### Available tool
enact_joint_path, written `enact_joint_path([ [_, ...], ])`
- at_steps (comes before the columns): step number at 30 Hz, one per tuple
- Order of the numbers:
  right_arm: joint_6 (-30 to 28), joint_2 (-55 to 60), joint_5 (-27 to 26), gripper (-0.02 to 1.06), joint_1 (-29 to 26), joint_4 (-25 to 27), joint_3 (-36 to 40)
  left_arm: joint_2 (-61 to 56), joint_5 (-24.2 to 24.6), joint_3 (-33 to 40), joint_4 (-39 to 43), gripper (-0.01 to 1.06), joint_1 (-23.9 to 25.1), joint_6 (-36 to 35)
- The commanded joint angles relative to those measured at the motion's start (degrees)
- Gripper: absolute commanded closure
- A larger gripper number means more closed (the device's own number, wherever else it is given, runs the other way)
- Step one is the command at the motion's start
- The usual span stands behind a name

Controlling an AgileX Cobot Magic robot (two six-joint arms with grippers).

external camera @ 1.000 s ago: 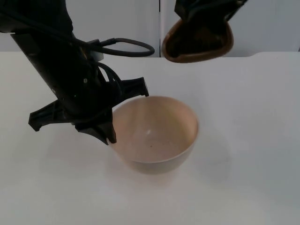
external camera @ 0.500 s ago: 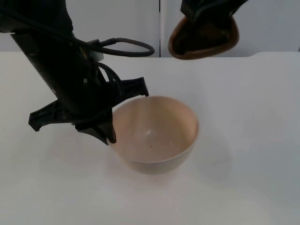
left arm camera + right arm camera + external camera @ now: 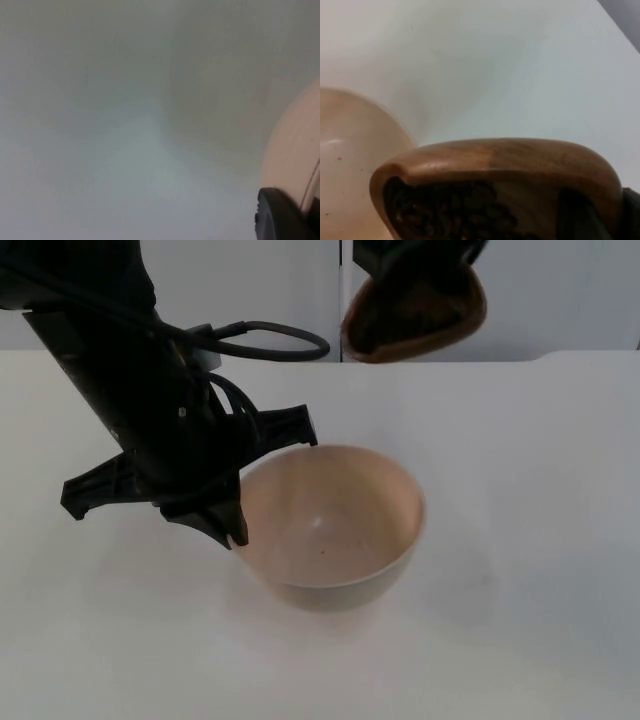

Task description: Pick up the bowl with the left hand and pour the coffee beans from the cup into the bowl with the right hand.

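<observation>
Gripping bowl [image 3: 335,525] rim with left end effector [image 3: 240,502]; right end effector [image 3: 420,255] is holding bean-filled cup [image 3: 415,315] above it, I'm readying the pour.

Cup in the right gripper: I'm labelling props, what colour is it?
Warm brown wood, the cup shows best in the right wrist view.

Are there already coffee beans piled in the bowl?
No. In the top view the bowl holds only a speck or two, while the beans still sit in the wooden cup gripped by the right end effector.
</observation>
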Motion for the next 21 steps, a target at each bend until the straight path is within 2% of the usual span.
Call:
enact_joint_path([
  [1,-0.9,-0.1,0.4,1.04,1.4,-2.2,-0.6,-0.1,-0.1,-0.2,-0.4,1.05,-0.3,-0.4],
  [4,-2.1,-0.1,0.4,1.04,2.8,-5.0,-0.6,-0.1,-0.1,-0.2,-0.4,1.05,-0.3,-0.4],
  [8,-3.0,-0.1,0.4,1.04,5.6,-11.8,-0.6,-0.1,-0.1,-0.2,-0.4,1.05,-0.3,-0.4],
  [21,-8.0,-0.1,0.4,1.04,8.4,-16.9,-0.5,-0.1,0.0,-0.2,-0.4,1.05,-0.3,-0.4],
])
